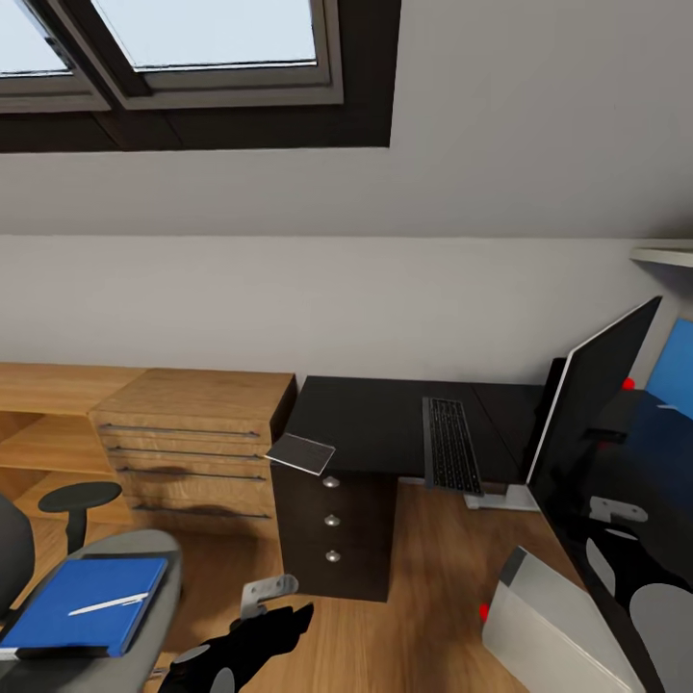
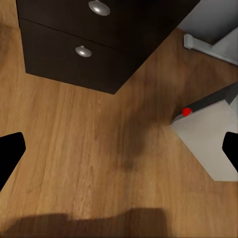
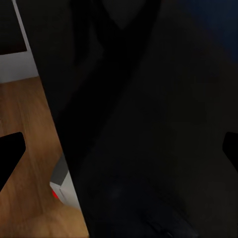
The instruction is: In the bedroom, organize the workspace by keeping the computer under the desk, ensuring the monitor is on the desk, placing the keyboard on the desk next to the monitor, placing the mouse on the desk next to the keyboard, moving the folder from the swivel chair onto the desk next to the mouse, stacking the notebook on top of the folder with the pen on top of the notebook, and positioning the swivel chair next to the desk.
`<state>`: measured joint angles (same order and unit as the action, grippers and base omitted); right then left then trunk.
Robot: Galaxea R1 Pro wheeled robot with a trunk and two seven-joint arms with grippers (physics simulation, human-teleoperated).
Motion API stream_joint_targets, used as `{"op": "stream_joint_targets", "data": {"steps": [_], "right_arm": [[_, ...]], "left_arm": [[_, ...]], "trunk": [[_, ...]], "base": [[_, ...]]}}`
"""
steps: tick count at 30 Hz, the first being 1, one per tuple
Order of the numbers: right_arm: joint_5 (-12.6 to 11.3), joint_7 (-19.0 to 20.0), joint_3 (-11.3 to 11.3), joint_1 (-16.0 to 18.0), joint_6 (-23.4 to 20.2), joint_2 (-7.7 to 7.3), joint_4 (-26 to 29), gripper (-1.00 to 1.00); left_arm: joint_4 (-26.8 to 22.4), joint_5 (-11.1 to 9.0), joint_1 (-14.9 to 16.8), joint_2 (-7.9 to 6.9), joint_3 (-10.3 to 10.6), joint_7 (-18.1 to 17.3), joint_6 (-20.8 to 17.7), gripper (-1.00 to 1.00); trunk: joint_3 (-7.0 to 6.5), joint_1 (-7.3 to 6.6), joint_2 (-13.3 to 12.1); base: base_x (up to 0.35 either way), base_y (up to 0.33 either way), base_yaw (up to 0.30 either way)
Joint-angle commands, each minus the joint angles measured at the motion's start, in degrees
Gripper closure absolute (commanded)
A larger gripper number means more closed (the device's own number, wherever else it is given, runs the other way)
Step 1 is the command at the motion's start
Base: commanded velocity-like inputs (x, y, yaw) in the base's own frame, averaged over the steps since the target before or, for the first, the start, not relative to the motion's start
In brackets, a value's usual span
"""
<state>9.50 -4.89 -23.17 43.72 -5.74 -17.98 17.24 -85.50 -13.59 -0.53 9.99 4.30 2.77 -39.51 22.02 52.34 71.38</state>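
The left pincer (image 2: 119, 148) hangs open over bare floor (image 2: 84, 148), empty. The right pincer's (image 3: 119, 148) jaws spread wide before the monitor (image 1: 616, 481). The folder (image 1: 82, 604) (pen (image 1: 108, 604) on top) lies on the swivel chair (image 1: 144, 616), left; the keyboard (image 1: 450, 445) sits on the desk (image 1: 371, 423); the computer (image 1: 558, 626) stands on the floor, near right.

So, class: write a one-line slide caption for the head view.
Blue folder with pen on the swivel chair; keyboard on the black desk, notebook overhanging its corner.
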Motion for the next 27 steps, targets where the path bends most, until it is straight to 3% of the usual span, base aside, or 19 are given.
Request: {"op": "stream_joint_targets", "data": {"steps": [1, 13, 27], "right_arm": [[0.6, 0.0, -0.3, 0.0, -0.4, 0.04, 0.1, -1.00], [0.6, 0.1, -0.2, 0.0, -4.8, 0.16, 0.0, -1.00], [0.8, 0.0, 0.6, 0.0, -5.6, 0.03, -0.1, -1.00]], "left_arm": [[0.0, -0.5, 0.0, 0.01, 0.0, 0.3, -0.2, -1.00], [0.8, -0.4, 0.0, 0.01, 0.0, 0.4, -0.2, -1.00], [1.5, -0.4, 0.0, 0.01, 0.1, 0.4, -0.1, -1.00]], "trunk": [[0.24, 0.23, 0.5], [0.24, 0.23, 0.5], [0.24, 0.23, 0.5]], "base": [[0.000, 0.000, 0.000], [0.000, 0.000, 0.000], [0.000, 0.000, 0.000]]}}
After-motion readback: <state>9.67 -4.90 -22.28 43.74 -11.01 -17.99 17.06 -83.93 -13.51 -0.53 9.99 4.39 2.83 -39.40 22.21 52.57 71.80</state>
